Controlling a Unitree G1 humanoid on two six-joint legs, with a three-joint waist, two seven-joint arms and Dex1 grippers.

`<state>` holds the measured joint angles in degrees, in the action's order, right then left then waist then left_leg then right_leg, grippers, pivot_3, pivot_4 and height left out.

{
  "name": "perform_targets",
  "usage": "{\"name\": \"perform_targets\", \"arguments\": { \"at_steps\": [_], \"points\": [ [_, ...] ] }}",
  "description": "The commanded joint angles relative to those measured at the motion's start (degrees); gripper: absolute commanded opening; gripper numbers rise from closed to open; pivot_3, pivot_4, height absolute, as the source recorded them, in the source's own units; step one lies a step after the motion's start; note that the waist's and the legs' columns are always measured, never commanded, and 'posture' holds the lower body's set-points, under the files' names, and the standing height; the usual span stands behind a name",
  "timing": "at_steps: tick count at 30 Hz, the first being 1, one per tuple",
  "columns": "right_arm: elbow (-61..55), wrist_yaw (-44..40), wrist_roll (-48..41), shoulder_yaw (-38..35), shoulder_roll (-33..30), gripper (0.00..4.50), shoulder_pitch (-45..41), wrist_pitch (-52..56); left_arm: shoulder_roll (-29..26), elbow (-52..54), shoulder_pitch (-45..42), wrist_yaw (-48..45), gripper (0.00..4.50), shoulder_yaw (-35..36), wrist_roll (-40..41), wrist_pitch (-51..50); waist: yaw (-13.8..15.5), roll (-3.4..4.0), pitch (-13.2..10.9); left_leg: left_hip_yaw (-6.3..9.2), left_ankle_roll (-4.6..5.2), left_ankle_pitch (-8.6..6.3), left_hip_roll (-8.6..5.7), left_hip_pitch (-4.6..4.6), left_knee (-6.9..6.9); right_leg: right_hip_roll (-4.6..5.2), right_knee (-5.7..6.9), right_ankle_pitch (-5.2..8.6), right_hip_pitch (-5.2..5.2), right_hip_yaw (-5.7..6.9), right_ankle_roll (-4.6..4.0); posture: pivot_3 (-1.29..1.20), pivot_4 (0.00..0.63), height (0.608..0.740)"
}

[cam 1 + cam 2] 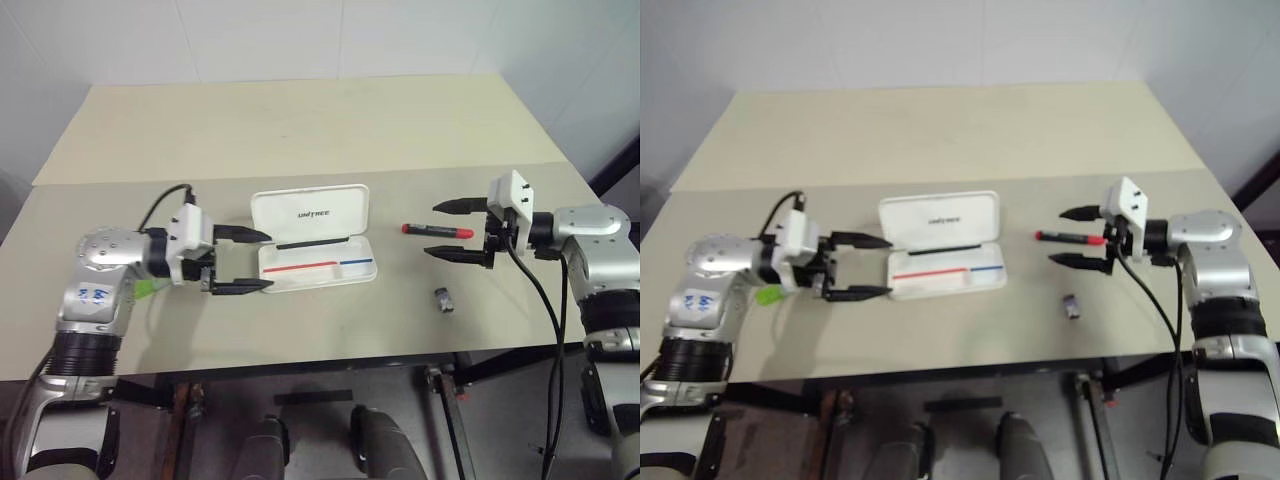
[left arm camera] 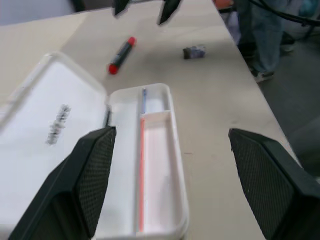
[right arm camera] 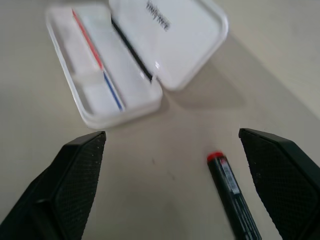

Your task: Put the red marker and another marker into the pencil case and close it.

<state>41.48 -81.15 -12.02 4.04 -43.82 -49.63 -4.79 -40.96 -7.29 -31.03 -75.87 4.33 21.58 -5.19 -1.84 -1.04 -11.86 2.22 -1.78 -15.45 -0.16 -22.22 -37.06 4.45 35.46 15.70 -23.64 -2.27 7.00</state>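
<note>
Head cam pair sits up high, looking forward and down over the whole table [image 1: 300, 120], so both eyes catch pretty much the same scene. Left wrist cam rides low and close, facing across the open pencil case [image 2: 155, 165] toward the red marker [image 2: 121, 55]. Right wrist cam looks back the other way, also close, sharing that same case and marker.

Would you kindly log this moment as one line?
white plastic hinged pencil case: open | black-and-red marker: on table | left gripper: open | right gripper: open
</note>
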Motion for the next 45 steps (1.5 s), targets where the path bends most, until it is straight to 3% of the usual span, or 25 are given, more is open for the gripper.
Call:
{"name": "perform_targets", "arguments": {
  "at_steps": [1,5,10,19,23,26,34,38,45],
  "points": [
    [10.52,-2.02,5.88,2.63,0.46,4.50,-6.64,-6.71,-2.30,1.56,-0.22,0.95,3.83,2.63,1.52,-1.05,-0.01,0.01,-0.01,-0.01,0.00,0.00,-0.01,-0.01,-0.01,0.01,0.00,0.00,0.00,-0.01,0.00,0.00,0.150,0.740],
    [23.23,0.51,12.88,5.80,2.29,4.50,-14.87,-11.23,-4.23,3.51,1.02,1.76,3.83,3.85,2.38,-2.58,-0.12,0.06,-0.03,-0.02,-0.02,0.00,-0.01,-0.03,0.04,0.02,-0.01,0.00,-0.03,-0.01,0.00,0.00,0.150,0.740],
    [30.47,4.51,18.44,7.22,3.58,4.50,-19.98,-12.74,-5.68,5.74,2.87,2.97,3.83,5.39,3.04,-3.77,-0.14,0.08,-0.05,-0.03,-0.07,-0.02,0.01,-0.06,0.11,0.01,-0.02,0.01,-0.08,-0.01,-0.01,0.00,0.150,0.740],
    [35.15,13.58,26.69,8.96,4.57,4.50,-24.47,-7.89,-9.17,9.03,8.87,5.25,3.83,11.18,4.68,-5.83,-0.21,0.12,-0.08,-0.06,-0.10,-0.03,0.01,-0.12,0.10,0.01,0.01,0.04,-0.18,-0.03,-0.07,0.00,0.150,0.740],
    [35.77,13.49,29.43,10.16,5.21,4.50,-24.70,-7.09,-10.40,8.00,11.67,5.61,3.83,13.55,4.67,-5.31,-1.00,0.13,-0.08,-0.07,-0.10,-0.02,0.01,-0.11,0.11,0.01,0.05,0.04,-0.21,-0.05,-0.07,0.00,0.150,0.740],
    [36.00,12.73,29.65,9.25,5.67,3.63,-24.58,-5.81,-10.37,7.97,12.36,5.97,3.88,14.11,4.95,-5.46,-1.28,0.13,-0.08,-0.07,-0.11,-0.02,0.01,-0.11,0.09,0.01,0.07,0.04,-0.20,-0.05,-0.07,0.00,0.150,0.740],
    [35.76,8.33,29.86,8.68,5.87,0.72,-23.32,-6.47,-10.27,8.08,12.97,5.98,3.88,13.64,4.93,-5.32,-1.43,0.12,-0.08,-0.08,-0.12,-0.01,0.01,-0.10,0.09,0.00,0.08,0.04,-0.20,-0.06,-0.06,0.00,0.150,0.740],
    [35.24,7.25,30.17,8.72,6.13,0.06,-22.25,-9.13,-9.59,7.33,11.40,5.69,3.88,11.98,4.63,-5.00,-1.60,0.10,-0.07,-0.10,-0.12,-0.02,0.01,0.05,0.02,0.00,0.10,0.02,-0.04,-0.08,-0.04,0.00,0.150,0.740],
    [34.57,4.78,28.99,7.80,6.75,0.03,-20.56,-11.19,-8.78,5.65,8.83,4.95,3.88,9.01,4.18,-4.11,-1.61,0.13,-0.08,-0.10,-0.16,0.03,0.00,0.09,0.04,-0.01,0.23,0.01,-0.07,-0.12,-0.03,0.00,0.150,0.740]
  ]
}}
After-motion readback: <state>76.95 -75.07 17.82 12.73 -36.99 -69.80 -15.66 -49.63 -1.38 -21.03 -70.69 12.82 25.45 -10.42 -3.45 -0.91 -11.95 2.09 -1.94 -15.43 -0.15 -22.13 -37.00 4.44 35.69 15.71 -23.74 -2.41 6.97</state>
